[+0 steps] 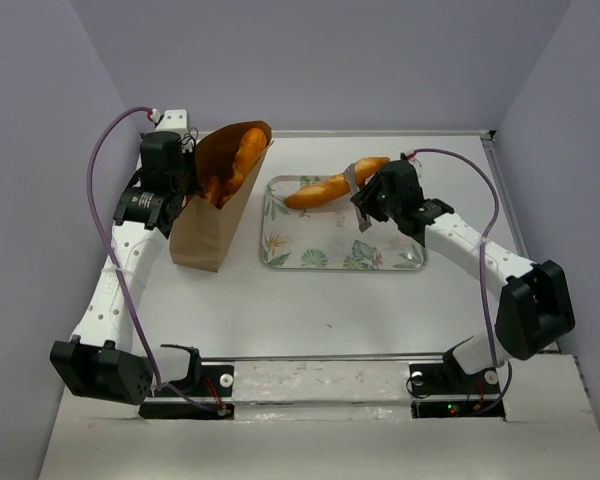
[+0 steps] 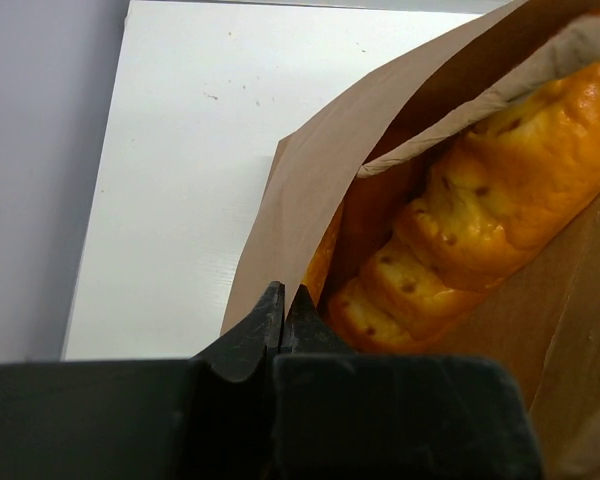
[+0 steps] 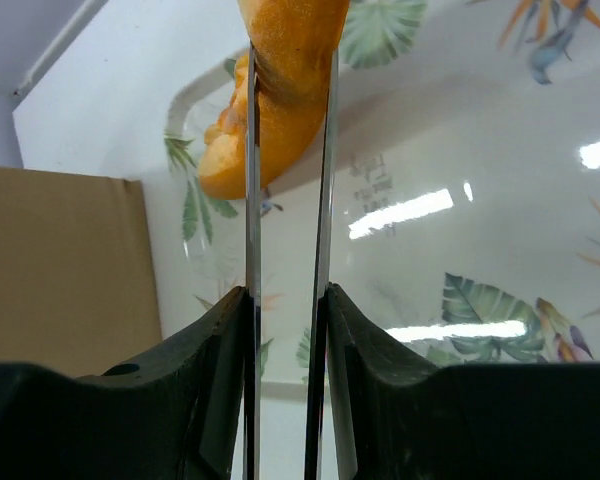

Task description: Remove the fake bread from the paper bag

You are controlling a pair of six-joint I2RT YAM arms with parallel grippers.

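Now, bench point(image 1: 280, 300): white; we see it carrying bag and tray.
Paper bag point(image 1: 202, 235): upright at left, mouth open.
Tray point(image 1: 380, 262): leaf-patterned, right of bag.
Bagged loaves point(image 2: 500, 180): inside bag.
Free loaf point(image 1: 325, 190): over tray's far edge, pinched by right hand point(image 3: 290, 80).
Left hand point(image 2: 283, 300): pressed together at bag's rim.

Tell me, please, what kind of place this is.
Probably a robot test cell: plain lilac walls box in a white table, two arms are bolted at its edge, and the bread in the paper bag is glossy plastic.
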